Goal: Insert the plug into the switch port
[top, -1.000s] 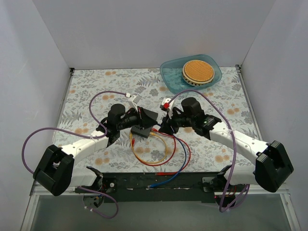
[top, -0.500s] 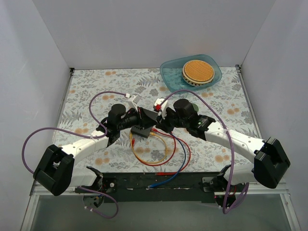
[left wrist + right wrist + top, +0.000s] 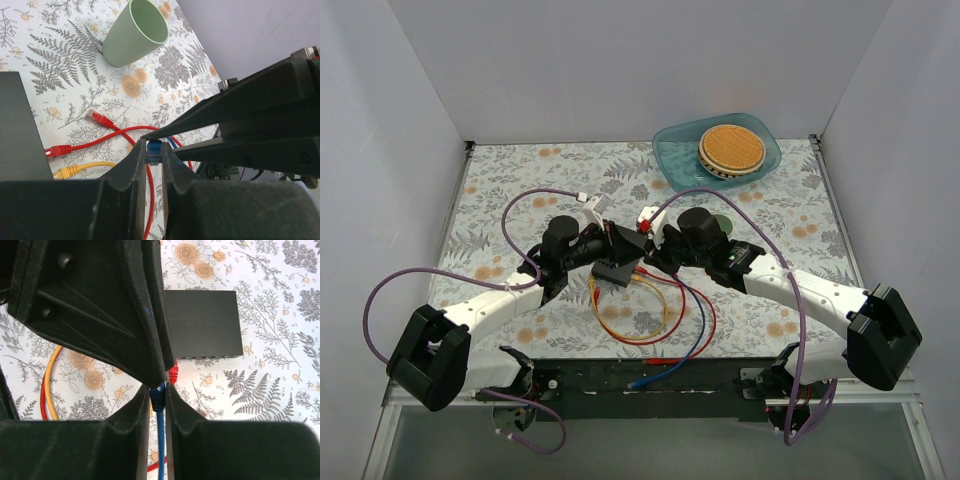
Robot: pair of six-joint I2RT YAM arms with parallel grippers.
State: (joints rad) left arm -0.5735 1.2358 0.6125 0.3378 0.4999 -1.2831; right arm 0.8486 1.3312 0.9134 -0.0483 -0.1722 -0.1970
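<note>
The blue plug [image 3: 154, 151] on its blue cable [image 3: 160, 440] sits between both grippers' tips above the table. My left gripper [image 3: 154, 150] is shut on it from one side. My right gripper [image 3: 158, 392] is shut on it just behind, with the cable trailing down between its fingers. The flat black switch box [image 3: 202, 322] lies on the table beyond, its row of ports [image 3: 205, 357] along the near edge. A red plug [image 3: 173, 374] lies at that edge. In the top view the grippers [image 3: 625, 243] [image 3: 650, 252] meet over the box [image 3: 615, 272].
Red and yellow cables [image 3: 650, 315] loop on the floral cloth in front of the box. A green cup [image 3: 135, 32] stands upright behind the right arm. A blue bowl [image 3: 670, 150] with a round waffle stands at the back right.
My right arm has swung left and brought its gripper up against the left gripper's tips. The left arm has barely moved.
</note>
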